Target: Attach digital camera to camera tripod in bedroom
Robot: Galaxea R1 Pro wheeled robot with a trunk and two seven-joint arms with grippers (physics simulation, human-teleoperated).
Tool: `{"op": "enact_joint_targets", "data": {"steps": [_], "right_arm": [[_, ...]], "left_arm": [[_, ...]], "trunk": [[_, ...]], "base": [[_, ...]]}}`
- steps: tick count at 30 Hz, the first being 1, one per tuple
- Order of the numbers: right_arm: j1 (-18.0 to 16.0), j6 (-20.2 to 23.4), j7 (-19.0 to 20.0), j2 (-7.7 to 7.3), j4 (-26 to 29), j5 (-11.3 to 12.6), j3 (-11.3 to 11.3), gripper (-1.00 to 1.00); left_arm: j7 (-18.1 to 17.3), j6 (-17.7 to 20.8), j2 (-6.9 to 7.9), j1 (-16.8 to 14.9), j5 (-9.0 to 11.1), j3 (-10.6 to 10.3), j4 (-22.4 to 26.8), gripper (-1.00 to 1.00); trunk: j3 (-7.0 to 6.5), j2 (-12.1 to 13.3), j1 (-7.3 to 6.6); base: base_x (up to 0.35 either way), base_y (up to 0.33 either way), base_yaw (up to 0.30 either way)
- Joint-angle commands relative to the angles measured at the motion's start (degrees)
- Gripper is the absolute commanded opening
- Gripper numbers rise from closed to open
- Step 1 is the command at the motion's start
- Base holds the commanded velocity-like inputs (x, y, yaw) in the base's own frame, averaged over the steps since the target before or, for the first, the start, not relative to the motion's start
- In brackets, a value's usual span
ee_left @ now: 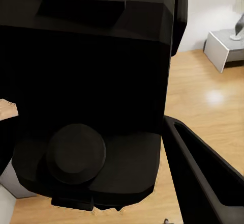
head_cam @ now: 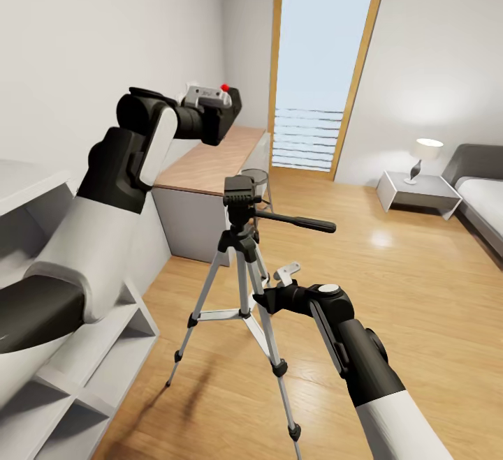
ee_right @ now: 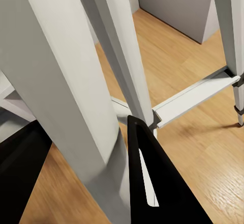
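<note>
My left gripper [head_cam: 221,116] is raised above the desk and is shut on the digital camera [head_cam: 230,105], a black box with a red button on top. In the left wrist view the camera's dark body [ee_left: 91,81] sits against one of the fingers [ee_left: 203,173]. The camera tripod [head_cam: 241,264] stands on the wood floor in front of me, its black head [head_cam: 239,191] below and right of the camera and its pan handle pointing right. My right gripper [head_cam: 267,297] is shut on a silver leg [ee_right: 61,96] partway down, with the leg between the fingers [ee_right: 152,183].
A wood-topped desk [head_cam: 209,160] runs along the left wall with a wire basket [head_cam: 257,182] at its end. The grey cube shelf [head_cam: 105,348] is at my near left. A tall window [head_cam: 318,62] is ahead, with a nightstand [head_cam: 419,195], a lamp [head_cam: 423,156] and the bed [head_cam: 485,202] to the right.
</note>
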State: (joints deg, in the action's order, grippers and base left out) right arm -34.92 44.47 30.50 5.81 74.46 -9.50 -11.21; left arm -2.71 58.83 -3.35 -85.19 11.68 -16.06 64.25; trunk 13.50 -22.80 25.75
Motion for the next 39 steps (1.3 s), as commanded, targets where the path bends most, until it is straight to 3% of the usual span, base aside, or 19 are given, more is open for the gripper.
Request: {"op": "enact_joint_targets", "data": {"steps": [1,6,7,21,22,30,39], "right_arm": [[-0.06,0.01,0.38,0.04,0.07,-0.91,0.05,-1.00],[-0.06,0.01,0.11,0.06,0.07,-0.74,0.02,-1.00],[-0.06,0.01,0.07,0.07,0.07,-0.89,0.03,-1.00],[-0.06,0.01,0.00,0.00,0.07,-0.89,0.08,-1.00],[-0.06,0.01,0.00,-0.01,0.07,-0.90,0.11,-1.00],[-0.06,0.01,0.00,0.06,0.09,-0.93,0.13,-1.00],[-0.06,0.01,0.06,0.00,0.18,-0.92,0.14,-1.00]], "left_arm": [[-0.55,0.16,0.33,-0.06,-0.19,-0.32,0.34,-1.00],[-2.11,0.13,1.93,-0.06,-0.14,-1.91,1.93,-1.00],[-22.06,0.16,7.74,-0.06,-0.04,-7.50,9.79,-1.00],[-22.68,0.15,9.21,-0.07,-0.08,-7.58,11.37,-1.00],[-22.73,0.14,10.18,-0.07,0.01,-7.59,11.37,-1.00],[-23.55,0.19,12.57,-0.08,0.38,-7.59,11.40,-1.00],[-35.22,-0.30,16.70,-0.07,0.53,-7.58,13.25,-1.00]], "trunk": [[0.11,-0.12,0.03],[0.11,-0.12,0.03],[0.11,-0.12,0.03],[0.11,-0.12,0.03],[0.11,-0.12,0.03],[0.11,-0.12,0.03],[0.11,-0.12,0.03]], "base": [[0.000,0.000,0.000],[0.000,0.000,0.000],[0.000,0.000,0.000],[0.000,0.000,0.000],[0.000,0.000,0.000],[0.000,0.000,0.000],[0.000,0.000,0.000]]}}
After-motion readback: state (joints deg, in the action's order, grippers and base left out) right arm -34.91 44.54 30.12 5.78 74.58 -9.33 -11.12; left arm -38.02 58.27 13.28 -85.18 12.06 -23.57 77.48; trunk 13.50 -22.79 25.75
